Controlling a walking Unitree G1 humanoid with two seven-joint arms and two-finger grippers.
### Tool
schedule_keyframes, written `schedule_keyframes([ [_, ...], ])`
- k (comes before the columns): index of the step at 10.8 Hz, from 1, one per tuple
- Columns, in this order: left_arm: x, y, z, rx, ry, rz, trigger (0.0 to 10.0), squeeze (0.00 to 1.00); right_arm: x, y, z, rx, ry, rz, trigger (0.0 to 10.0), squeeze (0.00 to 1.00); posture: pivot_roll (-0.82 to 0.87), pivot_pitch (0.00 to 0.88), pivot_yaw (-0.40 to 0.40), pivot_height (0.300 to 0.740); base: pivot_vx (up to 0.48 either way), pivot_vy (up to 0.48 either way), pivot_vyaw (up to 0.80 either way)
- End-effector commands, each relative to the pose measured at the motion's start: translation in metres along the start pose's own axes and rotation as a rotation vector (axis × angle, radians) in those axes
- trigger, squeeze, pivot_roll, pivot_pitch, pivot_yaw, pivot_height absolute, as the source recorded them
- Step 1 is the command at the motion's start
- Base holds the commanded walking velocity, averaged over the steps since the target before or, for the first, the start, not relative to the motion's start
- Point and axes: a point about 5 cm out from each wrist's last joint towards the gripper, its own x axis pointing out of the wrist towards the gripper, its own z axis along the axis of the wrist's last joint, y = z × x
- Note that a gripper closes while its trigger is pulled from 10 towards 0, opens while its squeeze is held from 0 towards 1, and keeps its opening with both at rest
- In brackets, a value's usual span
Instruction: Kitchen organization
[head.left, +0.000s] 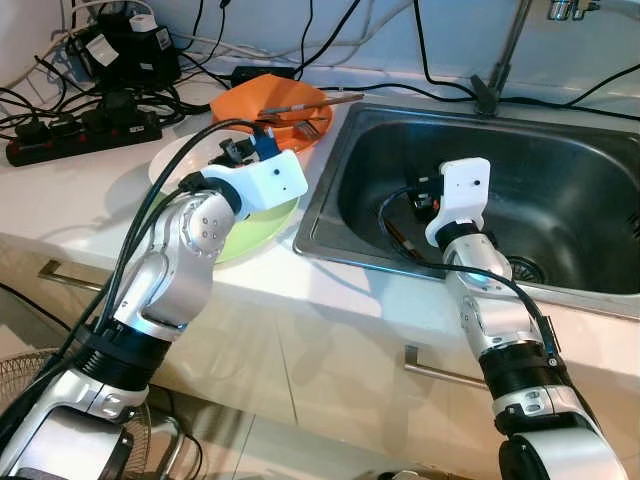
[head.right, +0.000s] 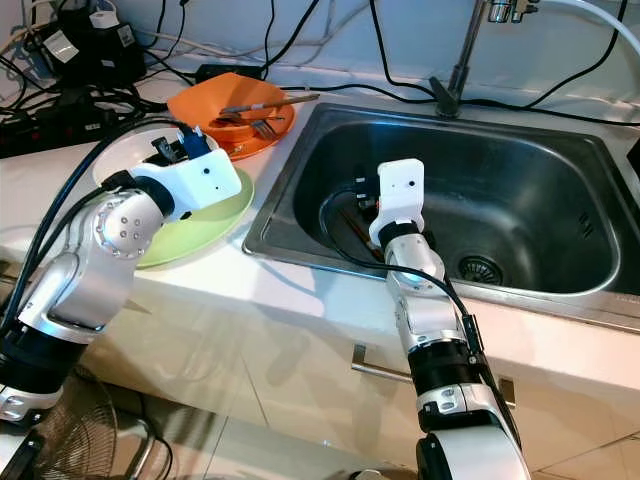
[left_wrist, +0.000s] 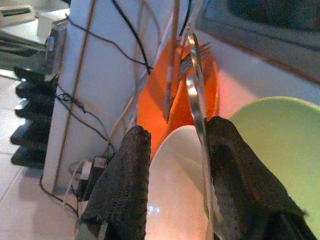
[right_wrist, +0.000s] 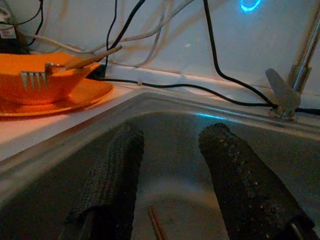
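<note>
My left gripper (left_wrist: 175, 135) hovers over a white bowl (left_wrist: 175, 200) on the counter, fingers apart. A thin metal utensil (left_wrist: 197, 100) lies along the inner side of one finger and points toward the orange bowl (head.left: 270, 105). That bowl sits on an orange plate and holds a fork (right_wrist: 32, 77) and a wooden chopstick (head.left: 335, 99). A green plate (head.left: 250, 235) lies under my left wrist. My right gripper (right_wrist: 170, 137) is down inside the steel sink (head.left: 560, 170), open, with a brown chopstick (right_wrist: 155, 225) on the sink floor just below its fingers.
A power strip (head.left: 80, 130) and tangled cables crowd the back left of the counter. The faucet post (head.left: 500, 60) rises behind the sink, and the drain (head.left: 525, 268) is to the right of my right arm. A fan (head.left: 30, 380) stands on the floor.
</note>
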Motion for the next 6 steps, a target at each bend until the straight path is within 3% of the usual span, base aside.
schedule_keyframes([
  [1, 0.001, 0.003, -0.001, 0.019, 0.01, 0.037, 10.0, 0.0, 0.003, 0.0, 0.003, -0.009, -0.007, 0.0, 10.0, 0.0, 0.06, 0.018, 0.021, 0.74, 0.0, 0.0, 0.0],
  [3, 0.001, 0.016, 0.008, 0.023, -0.034, 0.134, 10.0, 0.0, 0.003, 0.001, 0.003, -0.009, -0.007, 0.0, 10.0, 0.0, 0.07, 0.019, 0.018, 0.74, 0.0, 0.0, 0.0],
  [6, 0.005, 0.014, 0.016, -0.001, -0.087, 0.175, 10.0, 0.0, 0.003, 0.002, 0.003, -0.006, -0.01, 0.004, 10.0, 0.0, 0.07, 0.019, 0.017, 0.74, 0.0, 0.0, 0.0],
])
